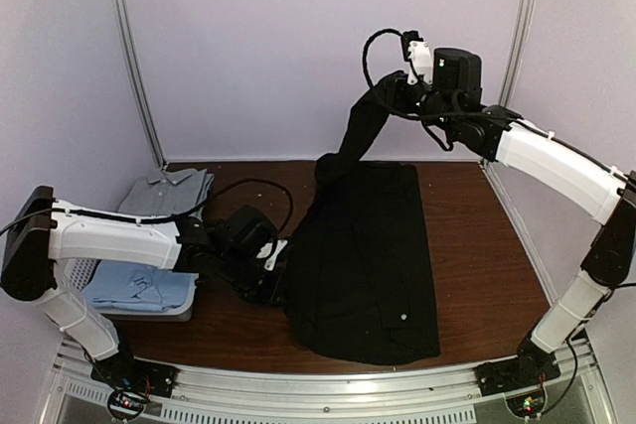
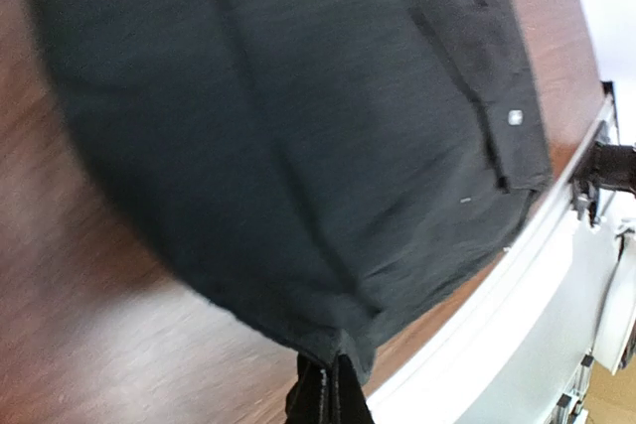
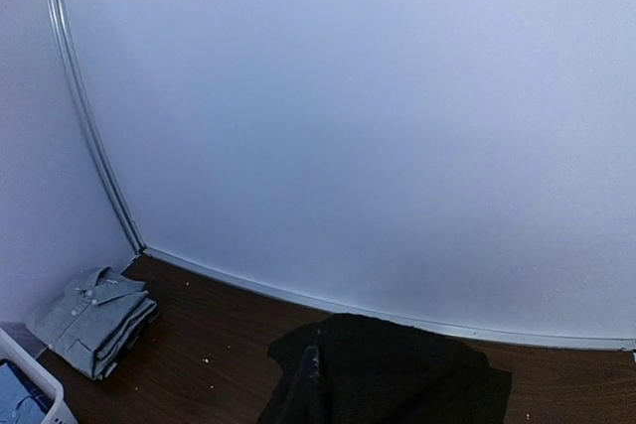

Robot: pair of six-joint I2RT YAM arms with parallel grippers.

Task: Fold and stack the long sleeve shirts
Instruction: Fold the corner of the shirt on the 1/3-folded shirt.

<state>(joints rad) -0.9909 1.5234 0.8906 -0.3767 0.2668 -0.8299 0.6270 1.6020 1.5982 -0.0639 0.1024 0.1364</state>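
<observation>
Evidently the right gripper [image 1: 390, 94], pinching a likely sleeve of the black shirt [image 1: 368, 255], holds it high over the far edge of the worktop [image 1: 477, 245] ready to fold inward, while the left gripper [image 1: 276, 267], pressed together on the shirt's left edge, steadies that side. The rest lies flat mid-worktop, plain black, lightly creased, a tiny white mark toward the near edge.
</observation>
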